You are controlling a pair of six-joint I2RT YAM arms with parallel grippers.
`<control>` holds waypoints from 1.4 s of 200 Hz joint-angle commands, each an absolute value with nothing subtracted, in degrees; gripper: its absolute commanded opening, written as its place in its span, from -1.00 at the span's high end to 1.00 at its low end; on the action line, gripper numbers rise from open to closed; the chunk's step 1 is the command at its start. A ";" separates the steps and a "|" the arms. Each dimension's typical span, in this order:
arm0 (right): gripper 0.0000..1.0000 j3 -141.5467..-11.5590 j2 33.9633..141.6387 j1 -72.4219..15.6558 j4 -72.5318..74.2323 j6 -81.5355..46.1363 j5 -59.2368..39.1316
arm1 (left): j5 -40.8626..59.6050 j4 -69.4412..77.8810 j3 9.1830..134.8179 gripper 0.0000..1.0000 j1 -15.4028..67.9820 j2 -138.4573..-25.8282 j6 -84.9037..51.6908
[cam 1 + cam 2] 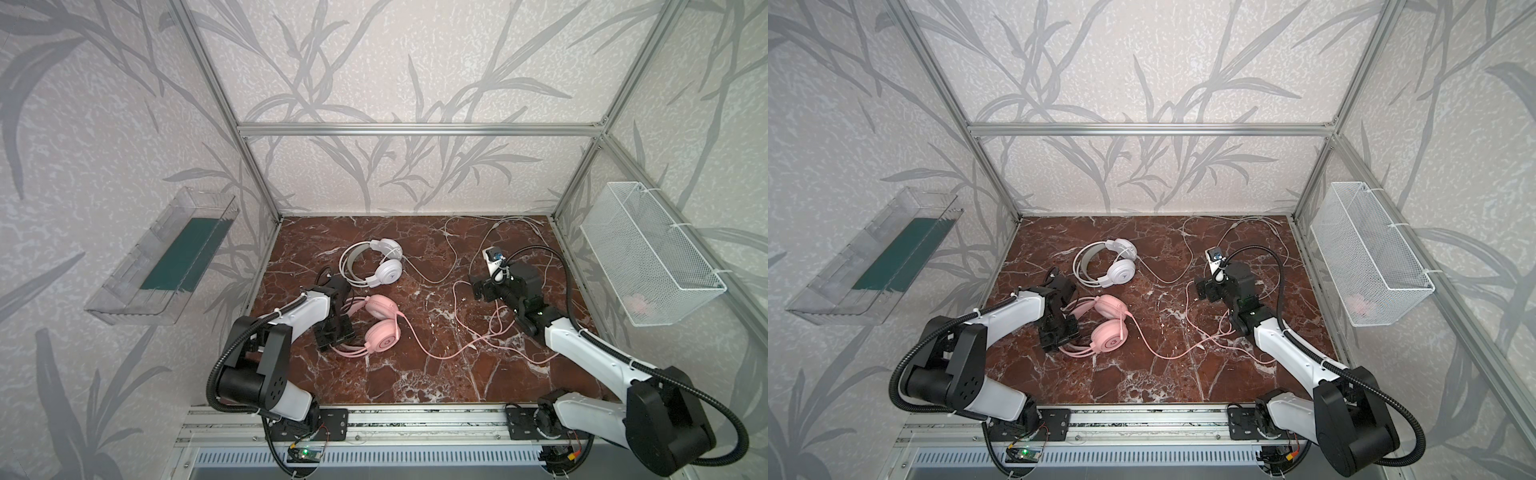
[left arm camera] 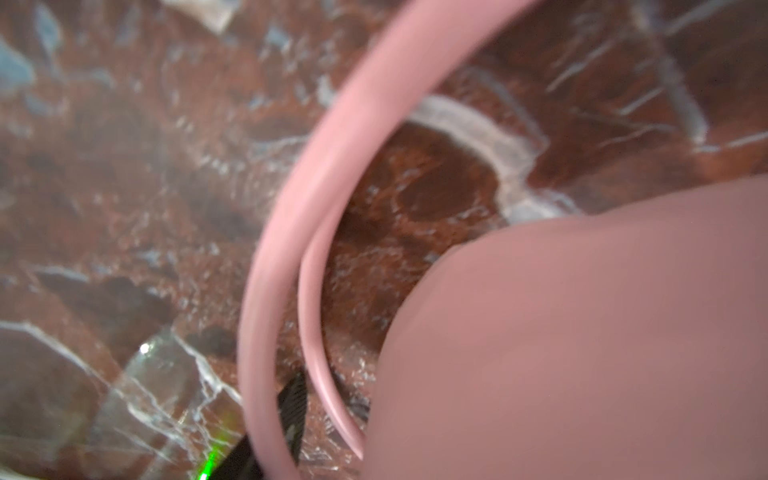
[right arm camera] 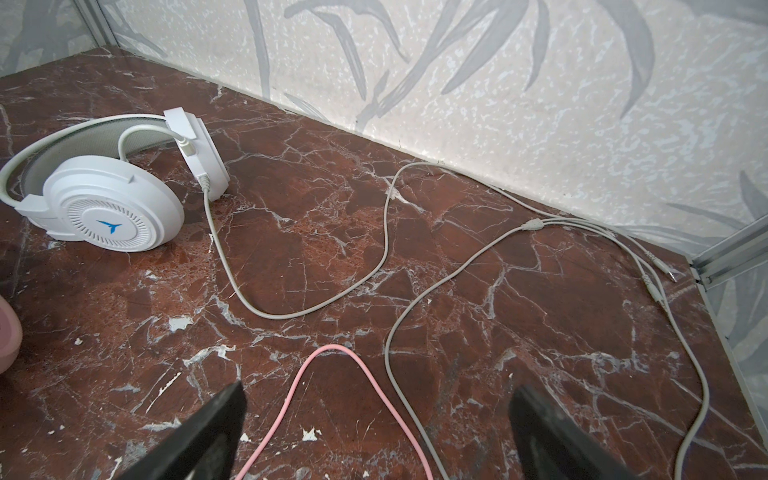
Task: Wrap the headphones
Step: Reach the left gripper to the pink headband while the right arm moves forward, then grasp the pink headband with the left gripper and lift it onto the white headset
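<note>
The pink headphones (image 1: 382, 328) (image 1: 1111, 328) lie at the left-middle of the marble table, their pink cable (image 1: 449, 353) trailing right. My left gripper (image 1: 334, 330) (image 1: 1059, 332) sits over their double-wire headband (image 2: 291, 232). In the blurred left wrist view one black finger (image 2: 293, 409) shows between the two wires, and the grip cannot be made out. The white headphones (image 1: 384, 270) (image 3: 104, 216) lie behind, with a white cable (image 3: 311, 311) looping to the back right. My right gripper (image 1: 478, 291) (image 3: 378, 395) stands open well above a loop of pink cable (image 3: 332, 353), holding nothing.
A clear plastic tray (image 1: 166, 266) hangs on the left wall. On the right wall hangs a white wire basket (image 1: 648, 257) with something pink inside. Aluminium frame posts (image 1: 577, 174) stand at the table's back corners. The white cable's plugs (image 3: 656, 286) lie near the back right corner.
</note>
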State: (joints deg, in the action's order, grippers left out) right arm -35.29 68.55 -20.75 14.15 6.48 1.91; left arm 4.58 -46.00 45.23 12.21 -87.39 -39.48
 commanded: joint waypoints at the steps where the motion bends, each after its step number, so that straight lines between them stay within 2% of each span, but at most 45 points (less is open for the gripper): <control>1: -0.98 -36.15 67.42 -21.09 13.24 6.67 1.86 | -2.10 -45.00 44.42 0.06 11.78 -91.09 -39.13; 10: -0.98 -36.12 67.41 -21.09 13.26 6.84 1.34 | -2.23 -45.07 45.15 0.14 11.82 -91.64 -38.64; 23: -0.98 -36.01 67.17 -21.09 12.52 7.12 0.21 | -1.67 -45.22 46.18 0.11 11.78 -92.32 -37.89; 64: -0.98 -35.52 66.03 -21.15 11.51 7.04 0.38 | -3.12 -48.08 48.94 -0.42 11.78 -92.95 -34.82; 78: -0.98 -35.46 65.92 -21.18 11.49 6.95 0.35 | -3.51 -49.68 50.63 -0.54 11.62 -92.89 -32.68; 127: -0.98 -34.96 66.53 -21.49 12.56 6.00 0.35 | -4.34 -50.88 55.50 -0.55 10.51 -96.37 -24.70; 175: -0.98 -35.18 66.97 -21.80 12.83 4.80 1.04 | -2.51 -47.21 55.44 -0.35 9.81 -99.74 -23.04; 237: -0.98 -34.69 66.97 -23.55 11.14 5.89 3.16 | -2.45 -45.55 56.23 0.24 9.19 -100.35 -24.45; 280: -0.98 -35.04 67.48 -23.73 10.83 6.52 2.61 | 0.39 -45.69 58.61 0.78 9.16 -100.48 -25.95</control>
State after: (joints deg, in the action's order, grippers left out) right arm -35.11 67.20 -23.38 11.40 5.87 2.42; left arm -0.47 -47.16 57.95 9.61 -98.72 -24.47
